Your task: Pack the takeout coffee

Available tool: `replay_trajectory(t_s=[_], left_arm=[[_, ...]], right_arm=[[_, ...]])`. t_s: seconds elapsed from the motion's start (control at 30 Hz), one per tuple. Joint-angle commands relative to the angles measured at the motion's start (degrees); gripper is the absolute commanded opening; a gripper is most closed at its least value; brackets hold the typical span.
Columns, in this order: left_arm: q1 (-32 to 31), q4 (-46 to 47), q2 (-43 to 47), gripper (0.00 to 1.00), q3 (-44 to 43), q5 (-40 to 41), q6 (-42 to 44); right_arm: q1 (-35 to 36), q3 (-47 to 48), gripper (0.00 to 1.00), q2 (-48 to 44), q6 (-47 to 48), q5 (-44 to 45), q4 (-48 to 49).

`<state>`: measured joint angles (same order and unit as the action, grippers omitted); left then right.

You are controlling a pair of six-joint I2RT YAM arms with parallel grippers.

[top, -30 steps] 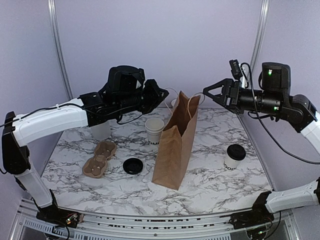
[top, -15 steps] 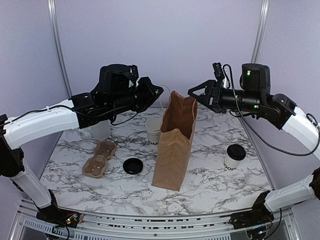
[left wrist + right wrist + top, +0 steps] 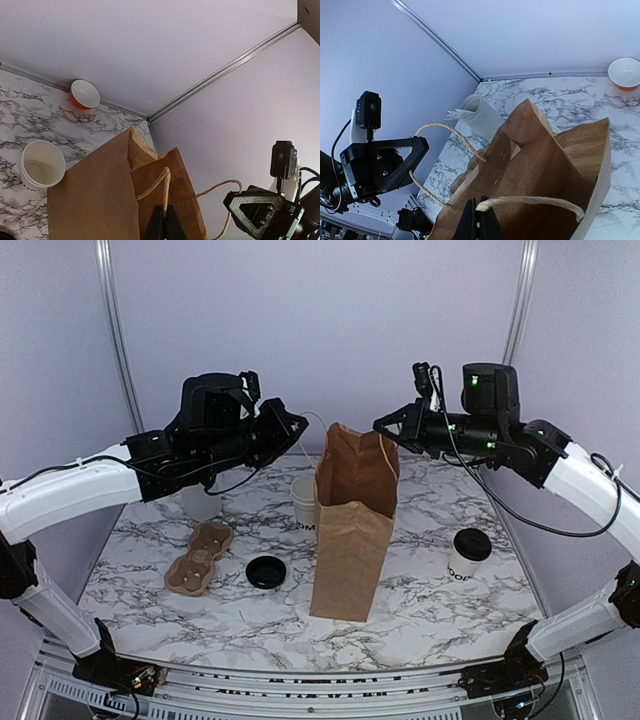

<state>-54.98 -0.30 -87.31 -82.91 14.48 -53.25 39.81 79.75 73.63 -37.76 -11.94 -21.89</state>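
Note:
The takeout coffee [image 3: 468, 555], a white cup with a black lid, stands on the marble table right of the brown paper bag [image 3: 352, 530], away from both grippers. The bag stands upright mid-table with its mouth held apart. My left gripper [image 3: 297, 428] is above the bag's left top edge; in the left wrist view it [image 3: 165, 221] is shut on a rope handle [image 3: 168, 187]. My right gripper [image 3: 384, 426] is at the bag's right top edge; in the right wrist view it [image 3: 479, 216] is shut on the other rope handle [image 3: 535, 201].
A stack of lidless white cups [image 3: 307, 502] stands just behind the bag's left side. A loose black lid [image 3: 266, 571] and a cardboard cup carrier [image 3: 198, 558] lie left of the bag. A clear cup [image 3: 480, 117] stands far left, an orange bowl [image 3: 83, 95] by the back wall.
My right gripper has moved left to the bag's top and shut on its rope handle. The left arm drew left, and the bag now stands straighter with its mouth wider.

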Motion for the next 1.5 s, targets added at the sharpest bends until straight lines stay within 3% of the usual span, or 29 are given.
replay_trajectory(t_s=[0.0, 0.13, 0.37, 0.6, 0.8, 1.0, 1.13, 1.47], left_arm=[[1.71, -1.34, 3.46, 0.0, 2.15, 0.69, 1.85], [3.8, -3.26, 6.43, 0.0, 5.57, 1.92, 2.02], [8.92, -5.85, 9.16, 0.0, 11.93, 0.58, 1.08], [10.9, -8.13, 8.7, 0.0, 12.83, 0.38, 1.98], [10.41, -5.24, 6.27, 0.0, 11.33, -9.15, 2.64], [9.64, -0.07, 5.98, 0.18, 11.36, -15.4, 3.5], [9.63, 1.68, 6.39, 0.23, 11.55, -17.5, 3.57], [9.78, -2.97, 11.25, 0.38, 11.5, -14.17, 8.01]], right_arm=[[-1.35, 6.27, 0.0, -0.92, 4.06, 3.47, -3.61], [-5.03, 9.71, 0.0, -2.48, 6.9, 5.99, -9.03], [-15.23, 11.55, 0.0, -3.57, 10.7, -0.72, -12.31], [-15.76, 13.33, 0.0, -2.13, 12.93, -2.72, -13.55], [-14.43, 16.06, 0.0, 0.97, 12.5, -12.56, -11.91], [-7.47, 18.99, 0.0, 5.8, 12.97, -10.82, -11.43], [-4.84, 18.46, 0.0, 8.46, 12.06, -10.64, -9.73], [-2.82, 17.71, 0.0, 11.12, 10.06, -11.29, -5.77]])
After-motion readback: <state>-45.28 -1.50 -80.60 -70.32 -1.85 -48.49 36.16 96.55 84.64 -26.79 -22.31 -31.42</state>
